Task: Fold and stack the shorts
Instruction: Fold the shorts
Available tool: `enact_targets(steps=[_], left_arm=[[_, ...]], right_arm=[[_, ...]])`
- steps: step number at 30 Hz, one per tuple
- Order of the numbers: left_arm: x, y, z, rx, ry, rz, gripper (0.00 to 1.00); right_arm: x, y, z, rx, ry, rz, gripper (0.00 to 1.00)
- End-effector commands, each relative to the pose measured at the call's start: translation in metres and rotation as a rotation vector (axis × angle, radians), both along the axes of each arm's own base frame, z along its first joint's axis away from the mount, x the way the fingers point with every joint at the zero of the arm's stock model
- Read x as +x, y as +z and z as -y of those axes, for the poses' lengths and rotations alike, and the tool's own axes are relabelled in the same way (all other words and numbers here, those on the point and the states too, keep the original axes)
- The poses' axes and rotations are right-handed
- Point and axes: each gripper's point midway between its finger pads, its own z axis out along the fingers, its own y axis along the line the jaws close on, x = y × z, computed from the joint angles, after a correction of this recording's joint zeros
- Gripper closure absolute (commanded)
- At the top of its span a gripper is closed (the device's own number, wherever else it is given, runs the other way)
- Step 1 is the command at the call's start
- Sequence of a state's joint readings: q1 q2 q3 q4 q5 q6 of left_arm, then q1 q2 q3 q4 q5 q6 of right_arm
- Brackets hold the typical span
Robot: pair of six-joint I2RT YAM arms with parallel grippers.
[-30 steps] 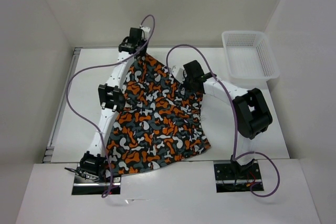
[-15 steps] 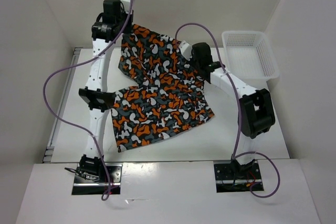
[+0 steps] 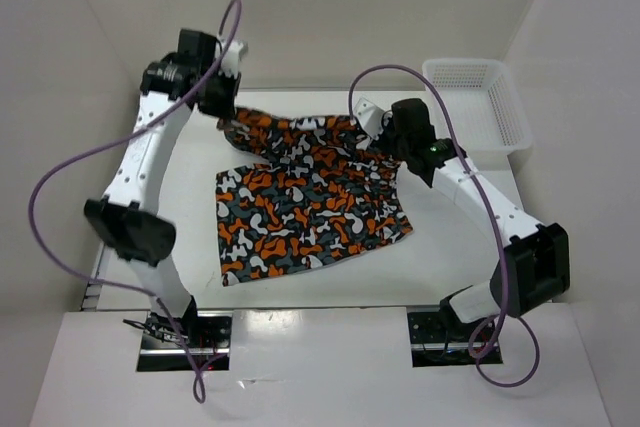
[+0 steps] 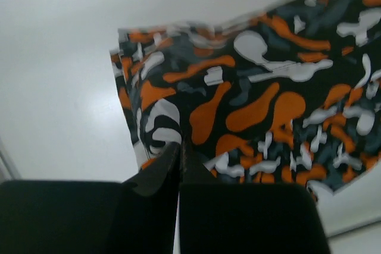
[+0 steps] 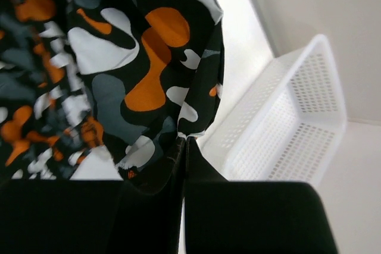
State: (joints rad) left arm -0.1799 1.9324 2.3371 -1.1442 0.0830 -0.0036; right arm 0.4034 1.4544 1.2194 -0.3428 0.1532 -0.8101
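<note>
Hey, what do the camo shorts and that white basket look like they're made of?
The shorts look like thin, soft cloth, matte, with a printed pattern; the cloth sags and wrinkles along its lifted far edge. The fibre can't be told. The basket is probably rigid white plastic, smooth, moulded with rows of small holes and a solid rim.

A white plastic mesh basket (image 3: 476,107) sat upright at the far right corner of the white counter (image 3: 450,257), its open top facing up and its perforated sides flaring outward. It stood close to the right wall (image 3: 590,147); whether it touched I could not tell. Plain white panels closed the counter in at the back (image 3: 350,7) and on the left (image 3: 60,167). A thin metal rail (image 3: 97,272) ran along the counter's left edge.
</note>
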Motion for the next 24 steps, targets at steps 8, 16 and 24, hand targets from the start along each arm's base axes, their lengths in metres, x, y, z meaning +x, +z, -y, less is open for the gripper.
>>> enact_targets(steps=[8,16,24], left_arm=[[-0.13,-0.05,-0.008,0.063,-0.033,0.053,1.0],[-0.228,-0.132,-0.024,0.088,-0.086,-0.202,1.0],[-0.259,-0.168,-0.024,0.12,-0.125,-0.333,0.94]], right_arm=[[-0.093,-0.057,-0.004,-0.053,0.25,-0.28,1.0],[-0.169,-0.097,0.005,-0.126,0.452,-0.529,1.0],[-0.197,-0.13,0.02,-0.253,0.533,-0.628,1.0]])
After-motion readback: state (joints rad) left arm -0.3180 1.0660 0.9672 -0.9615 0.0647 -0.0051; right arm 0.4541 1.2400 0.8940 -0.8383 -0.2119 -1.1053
